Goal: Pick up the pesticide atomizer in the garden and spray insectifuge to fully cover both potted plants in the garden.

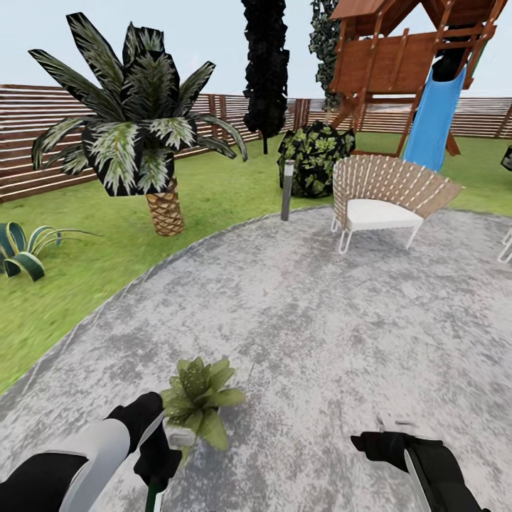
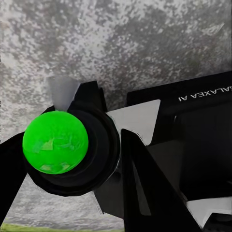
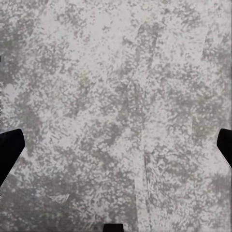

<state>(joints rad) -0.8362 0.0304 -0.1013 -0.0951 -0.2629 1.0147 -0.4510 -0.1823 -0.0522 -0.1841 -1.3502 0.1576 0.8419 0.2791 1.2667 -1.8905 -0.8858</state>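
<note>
Jaws of the left gripper (image 1: 158, 455) are pressed against the atomizer (image 1: 155, 496), whose dark body drops away below the black fingers at the lower edge of the head view. From the left wrist camera the bottle (image 2: 63, 145) shows end-on as a dark round shape with a bright green disc at its middle, clamped between the black fingers (image 2: 145, 183) and flanked by pale grey parts (probably the trigger head, though I cannot tell). One potted plant (image 1: 199, 402) stands on the mottled grey patio (image 1: 320, 320) just beside that gripper, its pointed leaves nearly touching the fingers. On the other side, the right gripper (image 1: 384, 441) hovers low over bare paving with its jaws spread wide, their dark tips at opposite edges of the right wrist view. Farther off stand a palm (image 1: 142, 128), a grey bollard lamp (image 1: 287, 190), a woven chair (image 1: 384, 199) and a blue slide (image 1: 435, 117) before the slatted fence (image 1: 28, 135).
</note>
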